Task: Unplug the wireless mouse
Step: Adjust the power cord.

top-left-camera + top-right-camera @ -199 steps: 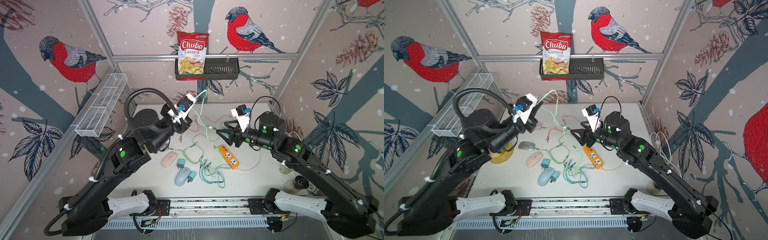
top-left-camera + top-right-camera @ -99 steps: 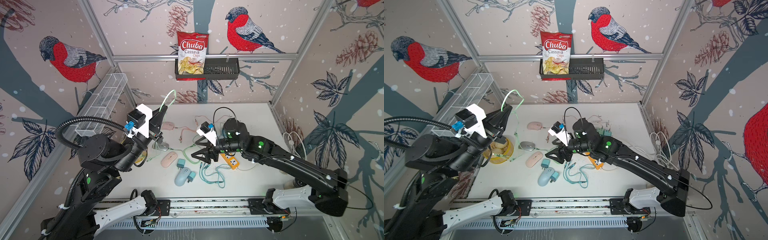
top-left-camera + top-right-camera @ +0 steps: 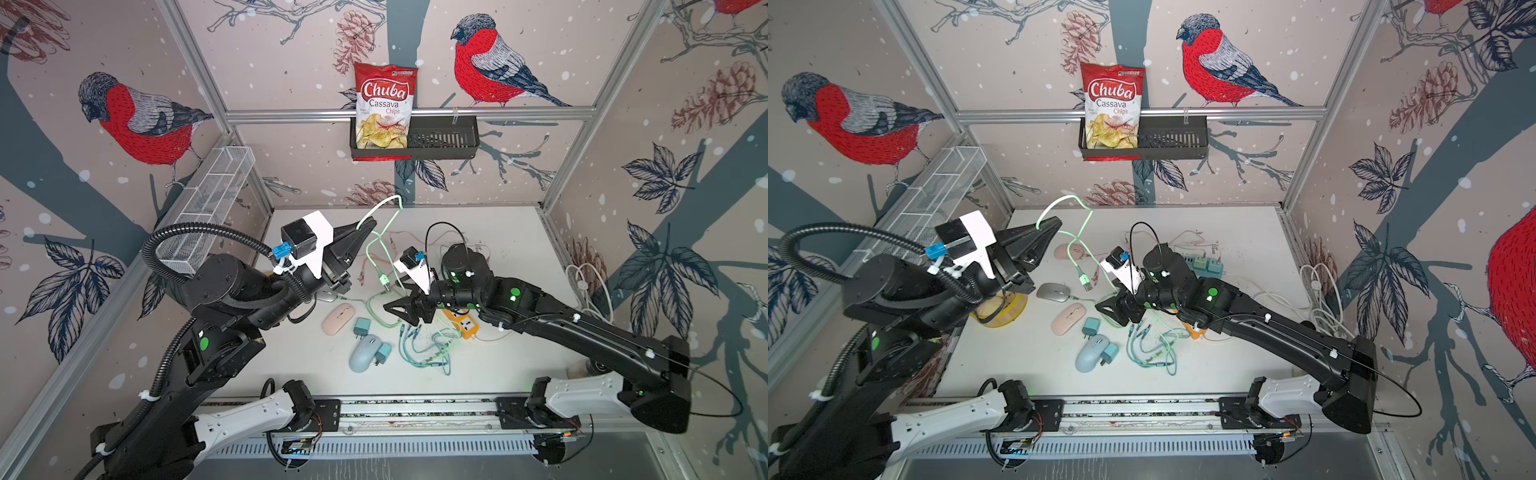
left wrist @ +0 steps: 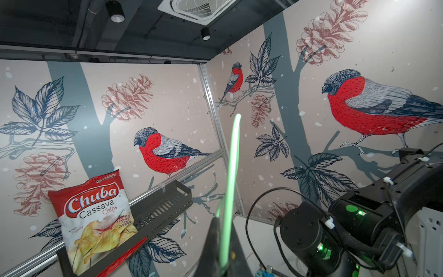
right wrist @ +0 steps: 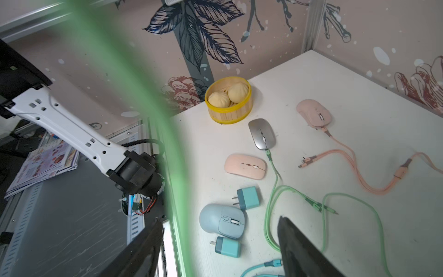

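The black left arm stands raised, its black wedge-fingered left gripper (image 3: 365,225) pinched tight, while the black right arm reaches lower and forward, its right gripper (image 3: 400,314) spread wide.

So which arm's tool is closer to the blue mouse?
Right. The right tool hangs open, well above the table just beyond the blue mouse; the left tool is raised high and farther off, pinching a green cable.

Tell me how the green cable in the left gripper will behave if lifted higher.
Likely floppy: the green cable arcs from the left gripper and droops. Its dangling USB plug will probably swing. Light, and not the cable plugged into the silver mouse.
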Tool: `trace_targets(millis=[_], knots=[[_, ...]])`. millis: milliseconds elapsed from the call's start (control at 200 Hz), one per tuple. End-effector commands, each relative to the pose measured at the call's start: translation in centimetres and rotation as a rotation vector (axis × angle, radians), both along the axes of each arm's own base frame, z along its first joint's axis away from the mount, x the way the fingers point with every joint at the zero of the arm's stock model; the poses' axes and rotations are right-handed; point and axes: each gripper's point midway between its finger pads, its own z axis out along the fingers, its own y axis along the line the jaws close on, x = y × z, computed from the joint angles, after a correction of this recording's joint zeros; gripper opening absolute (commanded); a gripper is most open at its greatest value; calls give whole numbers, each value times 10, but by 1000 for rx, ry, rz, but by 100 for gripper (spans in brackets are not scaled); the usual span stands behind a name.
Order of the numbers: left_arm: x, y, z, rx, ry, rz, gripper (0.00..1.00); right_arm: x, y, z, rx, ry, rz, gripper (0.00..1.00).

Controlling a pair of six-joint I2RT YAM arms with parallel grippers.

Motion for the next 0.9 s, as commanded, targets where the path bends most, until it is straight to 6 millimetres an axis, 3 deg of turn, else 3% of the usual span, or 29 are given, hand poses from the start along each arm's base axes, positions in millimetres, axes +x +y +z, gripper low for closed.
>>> trace_targets(millis=[0, 75, 115, 130, 195, 310, 420, 676, 786, 896], knots=[[-18, 7, 30, -94, -77, -63, 0, 26, -10, 1, 11, -25, -131, 70], [-19, 8, 31, -98, -77, -64, 0, 37, -18, -2, 12, -10, -173, 49], [-20, 10, 31, -101, -78, -63, 0, 43, -21, -5, 15, 1, -195, 30], [-20, 11, 31, -102, -79, -62, 0, 42, -25, 4, 40, -8, -203, 23], [-19, 13, 27, -97, -74, -50, 0, 45, -33, 11, 77, -3, -216, 0], [-5, 14, 5, -52, -44, 27, 0, 37, -44, 34, 178, 24, -143, 0], [8, 9, -28, 9, -3, 71, 0, 15, -55, 64, 299, 40, -7, 0], [6, -48, -119, 188, 87, -132, 0, -19, -67, 117, 443, 21, 159, 0], [10, -56, -136, 224, 109, -146, 0, -29, -72, 133, 491, 9, 198, 0], [3, -64, -141, 239, 100, -204, 0, -35, -75, 143, 521, 3, 216, 5]])
